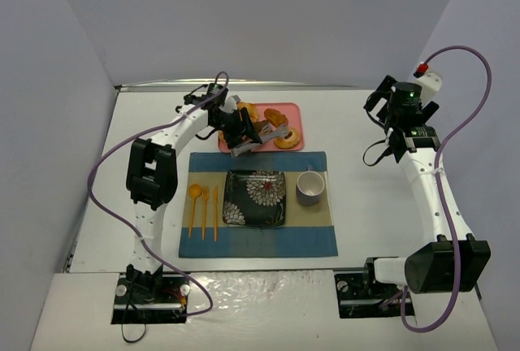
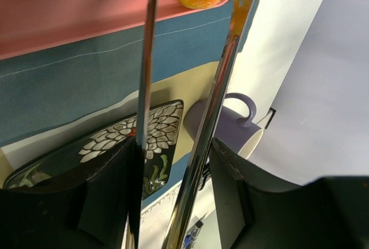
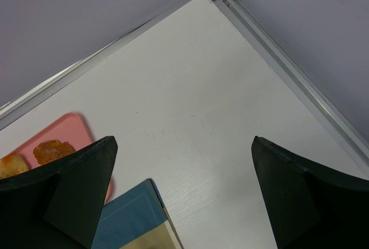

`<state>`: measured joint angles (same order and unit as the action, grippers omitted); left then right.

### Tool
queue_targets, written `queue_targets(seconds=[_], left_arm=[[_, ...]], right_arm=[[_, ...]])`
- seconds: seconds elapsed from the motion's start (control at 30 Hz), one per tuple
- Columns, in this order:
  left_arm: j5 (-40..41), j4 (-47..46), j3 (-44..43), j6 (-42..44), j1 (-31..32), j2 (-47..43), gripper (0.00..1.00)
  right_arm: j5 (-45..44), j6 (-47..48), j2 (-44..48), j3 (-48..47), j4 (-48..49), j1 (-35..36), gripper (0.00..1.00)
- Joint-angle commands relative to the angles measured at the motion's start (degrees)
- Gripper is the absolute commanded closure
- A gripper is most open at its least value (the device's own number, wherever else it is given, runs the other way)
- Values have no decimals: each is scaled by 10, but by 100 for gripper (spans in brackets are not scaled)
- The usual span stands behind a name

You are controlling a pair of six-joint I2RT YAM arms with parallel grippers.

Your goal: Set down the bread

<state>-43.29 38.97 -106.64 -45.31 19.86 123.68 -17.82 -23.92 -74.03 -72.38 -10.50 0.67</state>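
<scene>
Two arms appear in the top view. The left gripper [image 1: 240,138] is over the pink tray [image 1: 294,109] at the far edge of the table [image 1: 366,205], clamped on silver tongs [image 1: 272,133]. The bread [image 1: 287,140] lies in the tray's near right corner, by the tong tips. The right gripper [image 1: 400,97] hangs near the far right corner.

Left wrist: the fingers [image 2: 109,197] pinch the tongs. The bread sits between the tong tips; contact cannot be determined.

Right wrist: jaws wide apart, nothing held.
</scene>
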Motion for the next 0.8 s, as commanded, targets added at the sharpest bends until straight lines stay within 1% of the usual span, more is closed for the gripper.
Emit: queue_targets(seconds=[0.0,0.1,0.2,0.27,0.3,0.43,0.53,0.6,0.63,0.77], left_arm=[[-19,34,-61,28,3,-17,51],[-35,77,-83,53,4,-17,48],[-29,127,-109,79,6,-8,47],[-32,138,-113,85,6,0,47],[-49,140,-112,85,6,10,48],[-67,138,-109,85,11,15,48],[-55,137,-114,82,11,18,48],[-58,132,-122,75,10,34,49],[-58,131,-126,72,9,35,52],[-82,87,-124,35,9,47,53]], right_arm=[[-23,5,17,-2,33,-4,0],[-32,3,19,-1,33,-4,0],[-38,3,20,0,33,-3,0],[-38,3,19,0,33,-4,0],[-36,2,18,1,33,-4,0],[-35,0,16,1,33,-4,0],[-36,0,17,3,34,-3,0],[-38,0,16,3,33,-3,0],[-38,-1,16,3,33,-3,0],[-41,-1,12,2,34,-4,0]])
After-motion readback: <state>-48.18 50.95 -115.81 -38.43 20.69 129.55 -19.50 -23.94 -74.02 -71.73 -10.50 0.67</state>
